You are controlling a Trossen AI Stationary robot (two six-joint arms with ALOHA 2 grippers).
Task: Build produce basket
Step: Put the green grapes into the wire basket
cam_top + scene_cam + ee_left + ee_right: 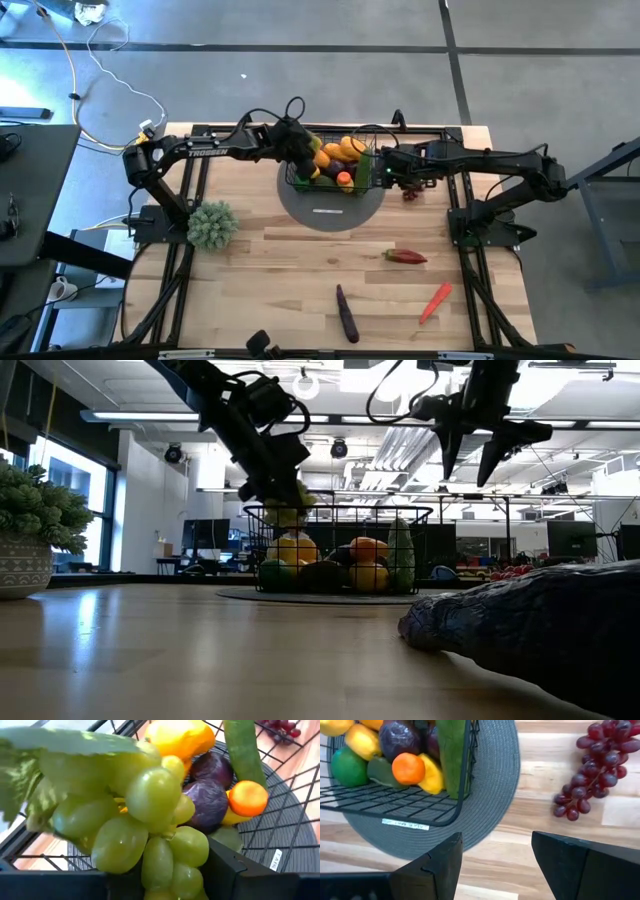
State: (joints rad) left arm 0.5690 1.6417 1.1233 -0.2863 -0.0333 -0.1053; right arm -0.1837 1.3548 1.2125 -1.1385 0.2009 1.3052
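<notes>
The black wire basket [335, 160] stands on a round grey disc [330, 208] at the table's far middle. It holds lemons, an orange piece, purple pieces and a green cucumber. My left gripper [303, 150] is over the basket's left side, opening around a bunch of green grapes [145, 830], which also shows in the low view [289, 505] at rim height. My right gripper [495, 860] is open and empty, above the table just right of the basket [395, 805]. A bunch of purple grapes [595, 775] lies on the table to its right. My left gripper is letting go of the green grape bunch between its two fingers [235, 875], which stand on either side of the bunch's grapes [170, 870]. The fingers slant down from the table's left. The bunch sits at the fingertips over the basket's left part, its leaf [75, 742] away from the gripper.
A potted green plant [212, 225] stands at the left. A red pepper [405, 257], a dark aubergine [346, 315] and a long red piece [435, 300] lie on the near half of the table. The aubergine looms close in the low view [540, 625].
</notes>
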